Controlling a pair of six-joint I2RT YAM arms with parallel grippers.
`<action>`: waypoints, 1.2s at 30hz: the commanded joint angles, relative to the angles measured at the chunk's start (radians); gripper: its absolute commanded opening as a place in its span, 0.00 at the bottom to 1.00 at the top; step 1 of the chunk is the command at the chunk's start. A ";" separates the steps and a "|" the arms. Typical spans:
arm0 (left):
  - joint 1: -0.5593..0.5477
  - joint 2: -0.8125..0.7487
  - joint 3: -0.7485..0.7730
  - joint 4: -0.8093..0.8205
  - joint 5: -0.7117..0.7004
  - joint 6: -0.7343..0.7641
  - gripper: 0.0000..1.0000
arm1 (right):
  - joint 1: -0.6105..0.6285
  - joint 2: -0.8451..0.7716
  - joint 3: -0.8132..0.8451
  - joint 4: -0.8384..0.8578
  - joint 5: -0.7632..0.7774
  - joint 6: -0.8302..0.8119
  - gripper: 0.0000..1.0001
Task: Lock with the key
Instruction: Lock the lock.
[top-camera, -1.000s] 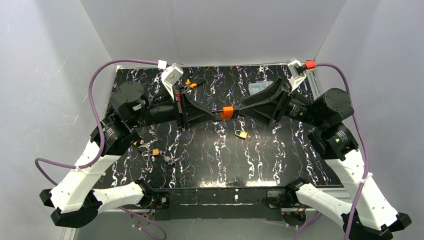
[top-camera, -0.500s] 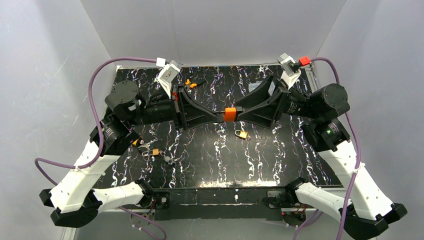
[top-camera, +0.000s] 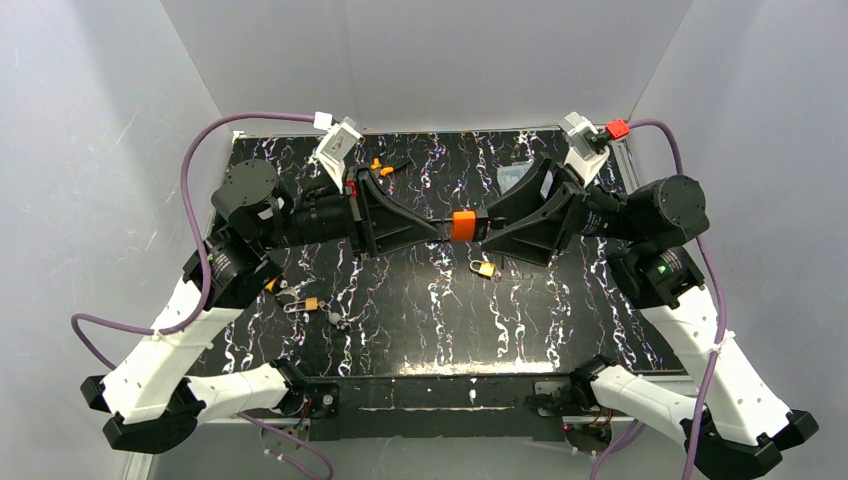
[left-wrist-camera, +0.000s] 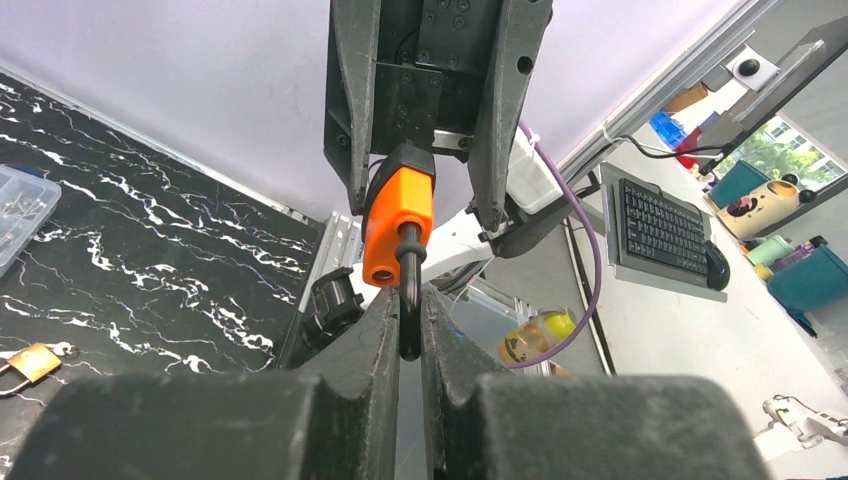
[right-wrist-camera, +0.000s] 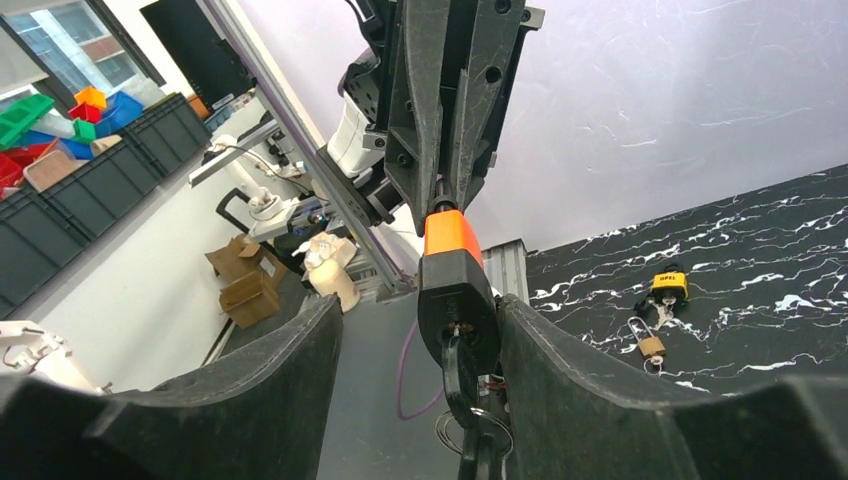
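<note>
So the orange-and-black plastic-cased padlock (top-camera: 461, 225) is up in the air over the black, white-veined marble-look counter (top-camera: 420, 320). It sits right between the two end effectors, which point at each other tip to tip.

The left end effector (top-camera: 441, 229) has its fingers pinched tight on the padlock's dark metal shackle (left-wrist-camera: 408, 255). In the left wrist view the shackle runs straight into the narrow gap between them, and the orange body sticks out just past the tips.

The right end effector (top-camera: 486, 226) is spread wide, with one finger on each side of the lock's black end. As far as I can see, it isn't clamping anything.

A black-headed key (right-wrist-camera: 461, 375) is stuck in the keyhole on that black end. That puts it between the right fingers, further back toward the wrist than the lock itself, with a thin wire key ring (right-wrist-camera: 470, 432) on its end.

Can't tell whether the shackle is pushed home or not.

Down on the counter, just below the right end effector's tips, lies a small brass padlock (top-camera: 484, 269), apart from the stuff being held.
</note>
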 joint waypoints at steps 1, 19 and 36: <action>-0.002 -0.005 0.017 0.076 0.001 -0.016 0.00 | 0.014 -0.009 0.017 0.000 0.005 -0.023 0.63; -0.011 0.011 -0.001 0.072 0.007 -0.023 0.00 | 0.036 0.006 0.061 -0.099 0.050 -0.047 0.42; -0.018 0.023 0.033 -0.058 0.000 0.039 0.06 | 0.037 -0.041 0.025 -0.150 0.102 -0.030 0.01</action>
